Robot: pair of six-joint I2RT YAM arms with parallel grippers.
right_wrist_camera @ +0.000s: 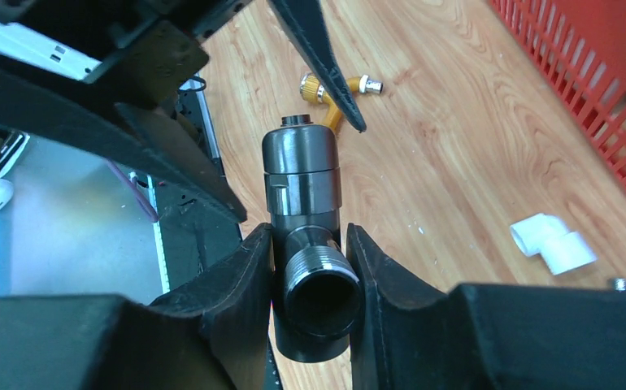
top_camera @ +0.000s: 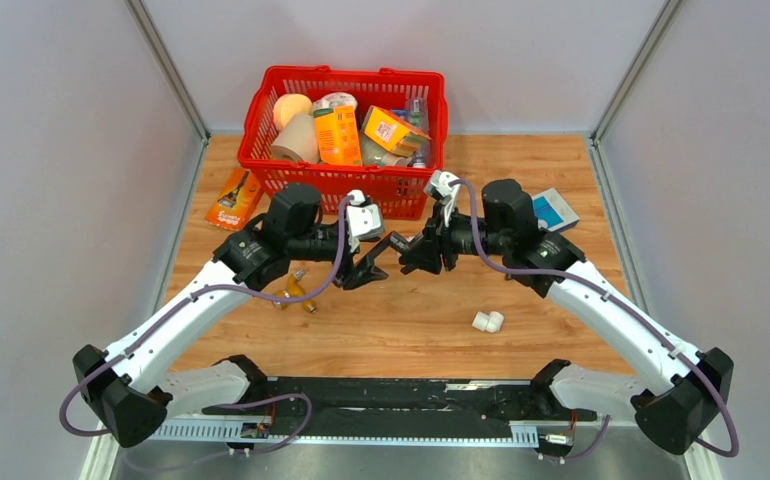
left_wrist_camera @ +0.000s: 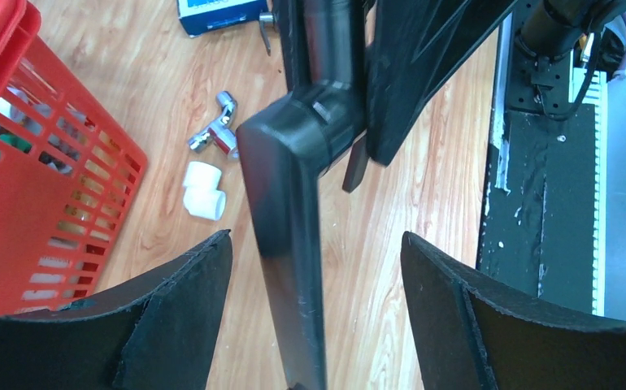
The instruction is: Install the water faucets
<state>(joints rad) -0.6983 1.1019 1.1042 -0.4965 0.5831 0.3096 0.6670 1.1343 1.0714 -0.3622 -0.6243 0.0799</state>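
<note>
Gripping the faucet: the right gripper (right_wrist_camera: 308, 244), its fingers closed tight on the dark grey faucet (right_wrist_camera: 302, 171) on either side of its threaded mouth.
Faucet: held above the wooden table (top_camera: 411, 335), in front of the red basket (top_camera: 261, 150), where the two arms meet.
Left gripper (left_wrist_camera: 316, 240): jaws spread wide; the faucet's long flat part runs through the gap, touching neither finger.
Loose parts: a white elbow (top_camera: 487, 321) lies near the right arm, a chrome fitting (left_wrist_camera: 216, 130) close by it; a yellow valve (top_camera: 296, 295) sits under the left arm.
</note>
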